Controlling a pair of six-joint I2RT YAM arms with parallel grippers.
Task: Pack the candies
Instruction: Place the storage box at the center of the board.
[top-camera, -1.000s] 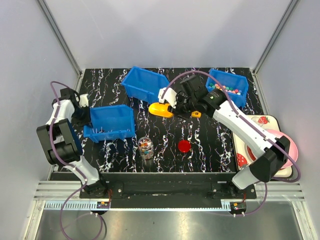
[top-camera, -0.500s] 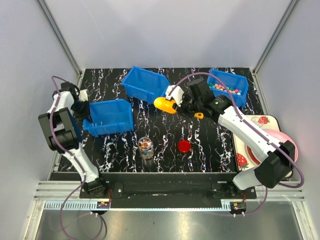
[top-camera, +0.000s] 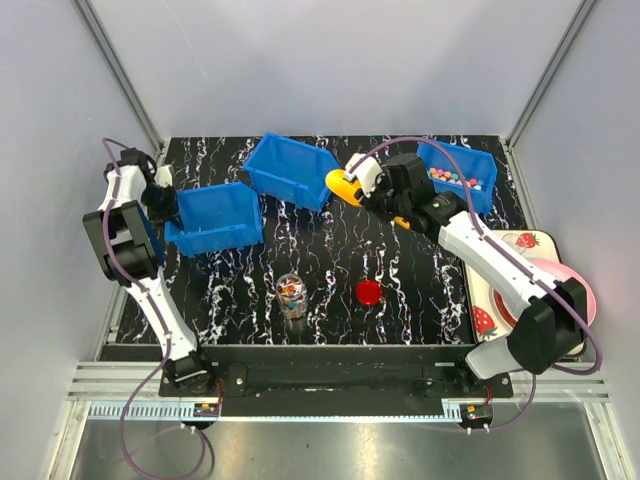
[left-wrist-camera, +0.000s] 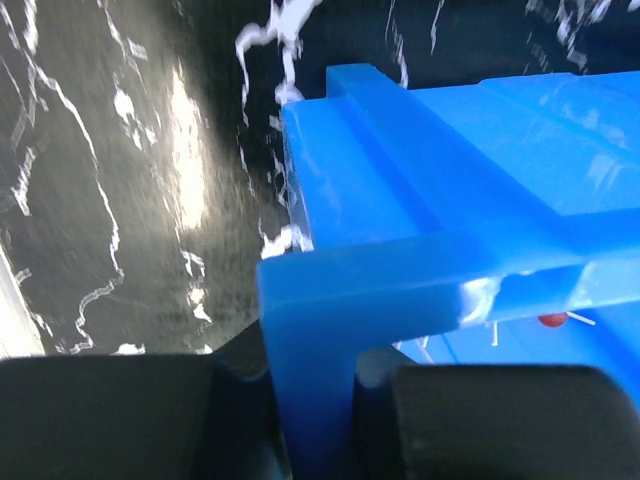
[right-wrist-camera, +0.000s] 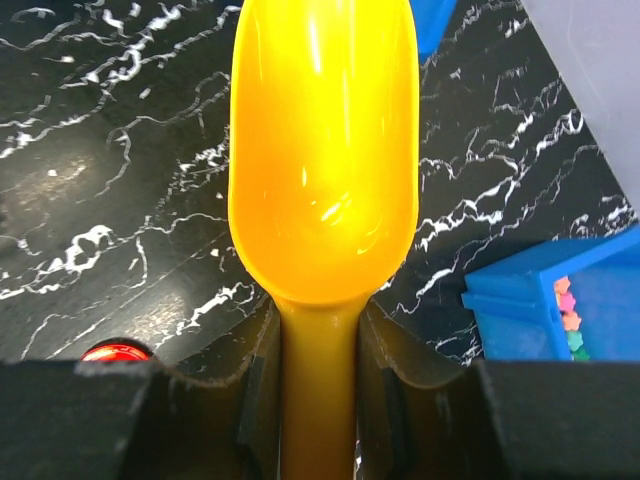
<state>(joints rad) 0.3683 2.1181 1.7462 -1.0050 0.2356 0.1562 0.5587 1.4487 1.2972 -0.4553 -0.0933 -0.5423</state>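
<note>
1. Pinches the scoop (right-wrist-camera: 322, 150) by its handle in the right tool (top-camera: 371, 187), closed narrow on it, beyond the jar (top-camera: 291, 296) and to its right; bowl empty.
2. Clamps the left tool (top-camera: 164, 204) on the rim of the left bin (top-camera: 215, 216), beyond the jar to its left.
3. Shows candies (top-camera: 455, 180) mostly in the candy bin (top-camera: 490, 175), farther right of the jar; a few inside the jar, on the desk (top-camera: 330, 250).
4. Looks like the fetching step.
5. Calls next for dipping into the candy bin, lifting level, then tipping over the jar's narrow mouth.
</note>
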